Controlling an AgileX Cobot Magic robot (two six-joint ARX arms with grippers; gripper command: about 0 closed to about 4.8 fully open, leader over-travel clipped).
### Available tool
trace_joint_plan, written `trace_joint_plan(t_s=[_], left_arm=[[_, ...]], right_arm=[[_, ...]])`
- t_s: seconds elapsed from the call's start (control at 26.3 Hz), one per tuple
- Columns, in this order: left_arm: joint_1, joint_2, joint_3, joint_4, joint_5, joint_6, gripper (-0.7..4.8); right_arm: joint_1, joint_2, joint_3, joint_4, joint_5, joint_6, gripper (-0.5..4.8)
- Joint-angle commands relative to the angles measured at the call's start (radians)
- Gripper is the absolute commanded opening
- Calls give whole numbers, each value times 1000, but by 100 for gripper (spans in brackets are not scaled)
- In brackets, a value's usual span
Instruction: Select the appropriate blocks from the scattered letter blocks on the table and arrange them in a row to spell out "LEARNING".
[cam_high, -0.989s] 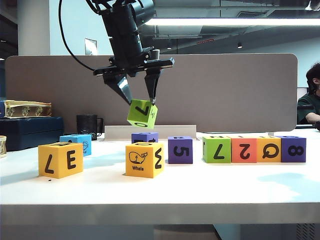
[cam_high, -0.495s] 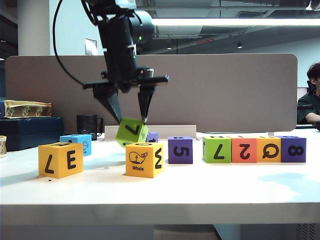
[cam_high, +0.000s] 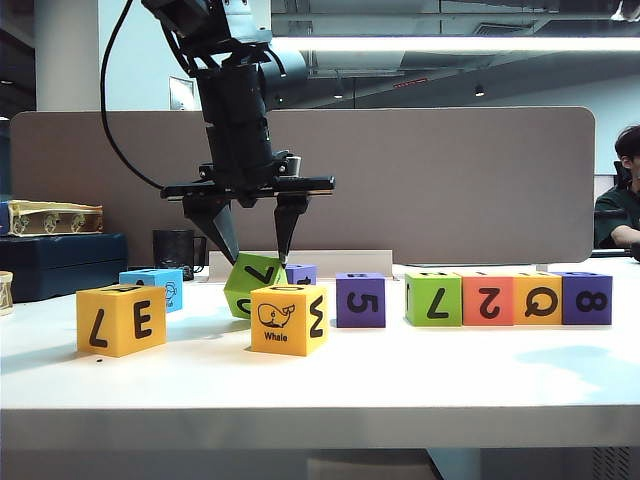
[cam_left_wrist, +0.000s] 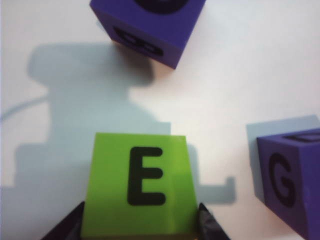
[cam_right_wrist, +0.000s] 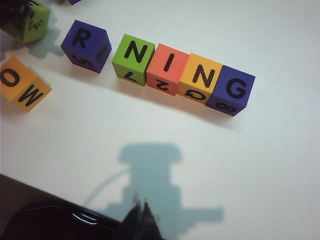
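My left gripper (cam_high: 255, 248) is shut on a green letter block (cam_high: 250, 284), which hangs tilted low over the table (cam_high: 400, 380), just behind the yellow whale block (cam_high: 290, 320). Whether it touches the tabletop I cannot tell. In the left wrist view this green block (cam_left_wrist: 140, 185) shows an "E", with a dark fingertip (cam_left_wrist: 209, 226) against each side. A row of green (cam_right_wrist: 133, 59), red-orange (cam_right_wrist: 168, 68), orange (cam_right_wrist: 201, 78) and purple (cam_right_wrist: 230, 90) blocks reads "NING". A purple "R" block (cam_right_wrist: 86, 45) stands a gap apart from it. My right gripper (cam_right_wrist: 140, 205) is shut and empty, high above bare table.
A yellow "E/7" block (cam_high: 122, 318) and a blue block (cam_high: 153, 285) sit at the left. A purple block (cam_left_wrist: 150, 25) lies close beyond the held one, and a purple "G" block (cam_left_wrist: 292, 180) beside it. A grey-brown divider panel (cam_high: 450, 180) backs the table.
My left gripper has come down and slightly left with the green block, from well above the table to just behind the whale block. The right arm has not moved.
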Motion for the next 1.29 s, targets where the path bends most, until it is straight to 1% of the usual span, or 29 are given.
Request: trace_joint_plan(t_s=[0.04, 0.38, 0.57, 0.72, 0.84, 0.91, 1.03, 1.18, 1.29], left_arm=[[0, -6, 2, 17, -21, 2, 268], [0, -11, 17, 38, -21, 5, 268], [3, -12, 17, 40, -55, 6, 268], [13, -10, 14, 24, -55, 5, 268], [16, -10, 14, 21, -90, 5, 268], [20, -9, 14, 21, -96, 5, 268], [25, 3, 13, 12, -86, 5, 268], [25, 18, 7, 0, -45, 1, 268], [26, 28, 6, -28, -46, 1, 268]], right_arm=[[1, -2, 3, 2, -2, -2, -1], [1, -2, 3, 2, -2, -2, -1], [1, -2, 3, 2, -2, -2, -1], [1, -2, 3, 2, -2, -2, -1], [1, -2, 3, 2, -2, -2, -1], [1, -2, 3, 2, -2, -2, -1], [1, -2, 3, 2, -2, -2, -1], [1, -2, 3, 0, -2, -2, -1], [1, -2, 3, -8, -2, -2, -1]])
